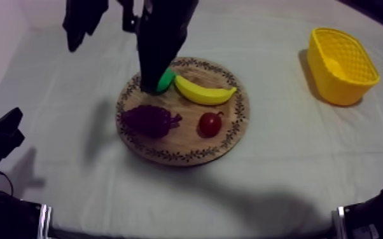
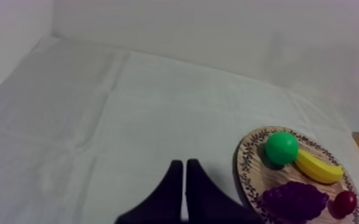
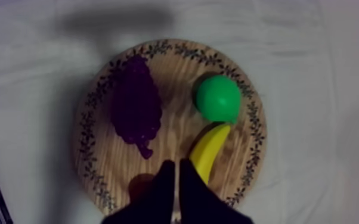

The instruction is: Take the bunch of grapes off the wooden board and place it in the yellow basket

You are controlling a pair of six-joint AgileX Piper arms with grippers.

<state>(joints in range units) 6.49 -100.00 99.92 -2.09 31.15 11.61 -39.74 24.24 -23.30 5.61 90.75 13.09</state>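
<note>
Top view: closed right end effector (image 1: 149,84) is hovering over round wooden board (image 1: 184,138).
Reaching; next opening over purple grape bunch (image 1: 148,121), eight o'clock.

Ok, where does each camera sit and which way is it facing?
Top view: above the table, slanting down on the wooden board and yellow basket; my right arm hangs over the board.
Left wrist view: beside the board, facing across the cloth; left gripper shut on nothing.
Right wrist view: directly above the board, facing down; right gripper shut, beside the banana.
Shared: all three show the bunch of grapes.
</note>
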